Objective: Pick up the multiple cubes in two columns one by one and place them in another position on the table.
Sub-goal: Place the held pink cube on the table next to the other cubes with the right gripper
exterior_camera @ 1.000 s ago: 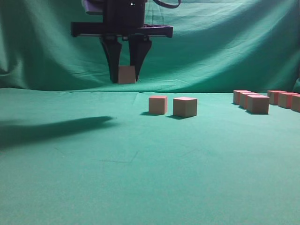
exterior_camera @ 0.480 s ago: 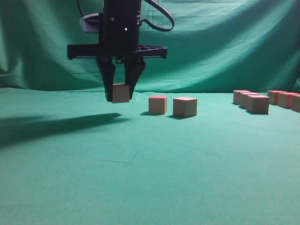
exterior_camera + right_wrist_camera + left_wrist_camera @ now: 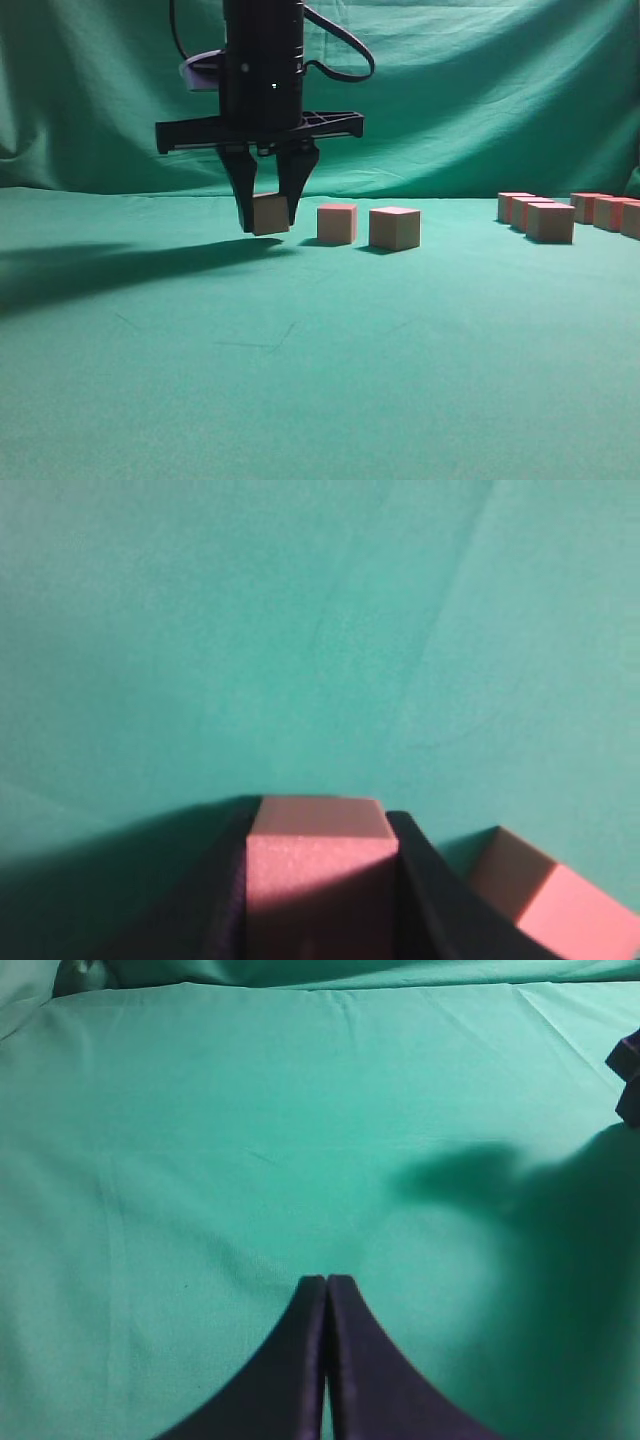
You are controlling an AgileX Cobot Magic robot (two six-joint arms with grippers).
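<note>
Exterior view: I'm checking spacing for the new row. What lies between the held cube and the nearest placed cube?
Only bare table: a narrow gap separates the held cube from the nearest placed cube, seen in the exterior view.

Behind my workspace hung a green cloth backdrop [image 3: 480, 110], upright, full of folds and creases, draped from the top of the exterior view down to the far edge of the surface. At the far right, a darker fold [image 3: 632, 180] bunched near that edge.
</note>
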